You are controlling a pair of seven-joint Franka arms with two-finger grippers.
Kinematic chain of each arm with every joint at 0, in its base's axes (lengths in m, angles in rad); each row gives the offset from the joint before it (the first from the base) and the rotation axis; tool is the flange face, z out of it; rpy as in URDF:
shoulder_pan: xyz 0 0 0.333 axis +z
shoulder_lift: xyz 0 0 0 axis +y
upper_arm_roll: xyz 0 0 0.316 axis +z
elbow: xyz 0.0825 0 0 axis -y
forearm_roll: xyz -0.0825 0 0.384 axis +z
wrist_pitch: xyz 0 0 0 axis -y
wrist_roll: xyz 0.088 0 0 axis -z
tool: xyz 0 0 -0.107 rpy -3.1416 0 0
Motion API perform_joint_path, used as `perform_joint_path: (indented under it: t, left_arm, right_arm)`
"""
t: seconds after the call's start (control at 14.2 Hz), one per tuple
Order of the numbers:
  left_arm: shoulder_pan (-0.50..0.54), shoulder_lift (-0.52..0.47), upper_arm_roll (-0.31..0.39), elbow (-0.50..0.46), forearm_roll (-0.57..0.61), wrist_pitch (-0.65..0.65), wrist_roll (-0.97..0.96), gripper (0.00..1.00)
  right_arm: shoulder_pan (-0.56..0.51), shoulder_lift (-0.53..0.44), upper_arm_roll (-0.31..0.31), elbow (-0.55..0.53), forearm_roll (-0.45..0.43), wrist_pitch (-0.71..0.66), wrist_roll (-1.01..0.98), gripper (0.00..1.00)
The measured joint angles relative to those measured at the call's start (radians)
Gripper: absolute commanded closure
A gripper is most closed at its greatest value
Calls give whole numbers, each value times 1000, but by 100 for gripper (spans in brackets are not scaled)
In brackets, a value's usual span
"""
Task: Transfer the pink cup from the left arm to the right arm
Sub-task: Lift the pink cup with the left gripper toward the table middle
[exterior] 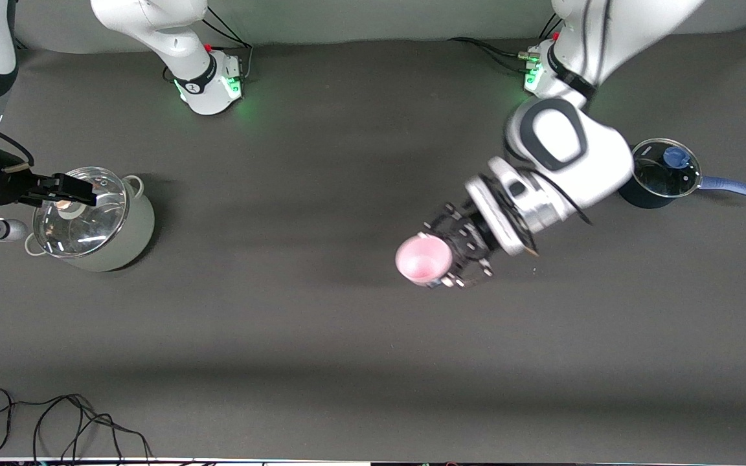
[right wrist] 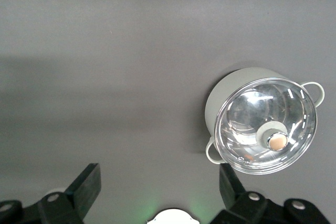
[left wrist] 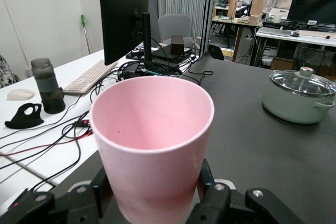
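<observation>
Above mid-table, left hand (exterior: 445,257) grips pink cup (exterior: 423,259); right hand (right wrist: 157,187) spread.

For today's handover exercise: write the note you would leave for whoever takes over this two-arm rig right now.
Left end effector: shut on the pink cup, held in the air over the middle of the table.
Right end effector: open, holding nothing, over the lidded grey pot at the right arm's end of the table.
Done: cup picked up.
Left: bring the right arm to the cup, grip it, then release the left.

Lidded pot (exterior: 91,219), blue saucepan (exterior: 663,172), cable (exterior: 56,421)
</observation>
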Motion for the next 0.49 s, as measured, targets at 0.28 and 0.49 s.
perform_joint_path:
  t: [0.28,0.49]
  left_arm:
    - [-30,-7,-152,4,-4,200,-96,64]
    - [-88,-8,-159,5,-4,261,-135,65]
  right_arm:
    - [15,0,12,29,81,0,315,0]
    - [53,-1,16,64,199,-1,569,0]
